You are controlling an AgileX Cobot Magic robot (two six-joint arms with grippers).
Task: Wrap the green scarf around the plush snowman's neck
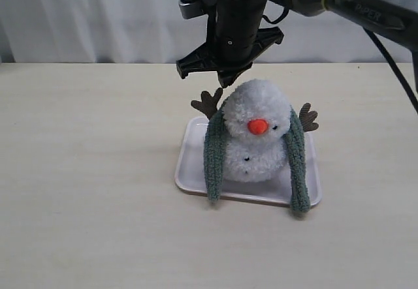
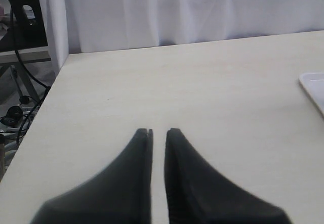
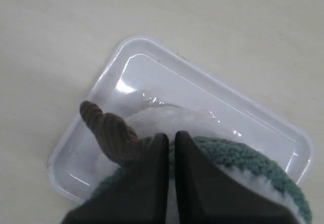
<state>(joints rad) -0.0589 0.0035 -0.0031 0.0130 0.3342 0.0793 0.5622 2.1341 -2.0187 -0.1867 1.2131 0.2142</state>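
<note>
Above the back edge of the tray [image 1: 186, 169], the right gripper [image 1: 225, 80] hangs tip-down with its two dark fingers pressed together. We see nothing pinched between them. From its wrist camera the tips sit just over the scarf [image 1: 214, 158], where it crosses behind the snowman [image 1: 260, 109]; we cannot tell whether they touch the knit.

The snowman stands upright in the middle of the tray, its orange nose [image 1: 258, 126] pointing toward the tray's front rim. The scarf is draped over the back of it, and its two ends hang down either side of the body. One end stops at the tray's front rim. The other end spills over that rim and touches the table [image 1: 85, 171] just outside. Across the front, the neck [image 1: 251, 144] is bare, with no scarf crossing it. The two brown twig arms [image 1: 208, 101] stick up behind the scarf, toward the tray's back corners.

Well away from the tray, the left gripper [image 2: 158, 132] hovers over bare table. Its fingers are nearly together, with a thin slit of tabletop showing between them, and it holds nothing. Only a corner of the tray appears in its camera. A white curtain [image 1: 98, 15] hangs beyond the table, behind the tray.
</note>
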